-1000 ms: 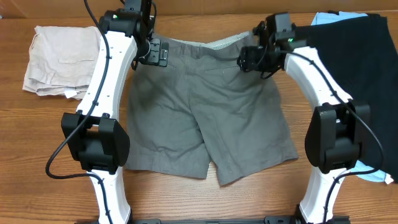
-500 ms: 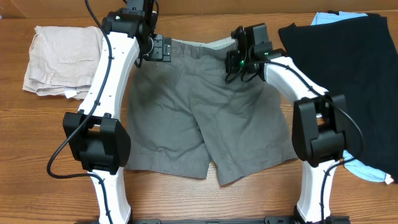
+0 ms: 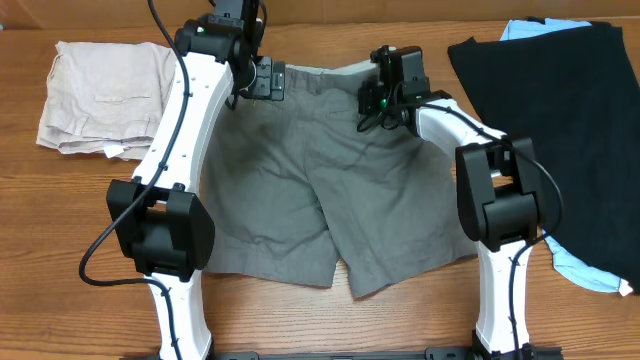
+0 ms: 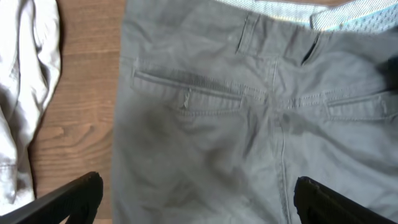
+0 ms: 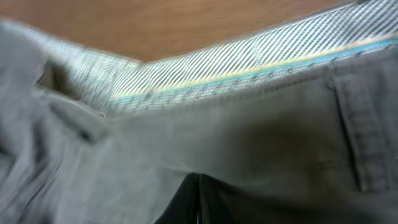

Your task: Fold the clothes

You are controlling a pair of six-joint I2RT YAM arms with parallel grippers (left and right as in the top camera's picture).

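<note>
**Waistband approach before the first fold**
Grey shorts [image 3: 330, 190] lie spread flat on the table [image 3: 60, 220]. Left gripper [image 3: 267, 80] hovers with fingers spread over the waistband [image 3: 320, 72]; right gripper [image 5: 199, 200] has its fingers together. Judged best: pinch both waistband corners evenly, lifting together

Close and blurry: grey shorts [image 5: 249, 143] fill most of the frame, with the striped waistband lining [image 5: 249, 59] slanting across them. Above the lining is bare table [image 5: 155, 25]. Below it, to the right, a belt loop [image 5: 367, 137]. Lower still, the right gripper [image 5: 198, 202] seems pinched together against the cloth.
</note>
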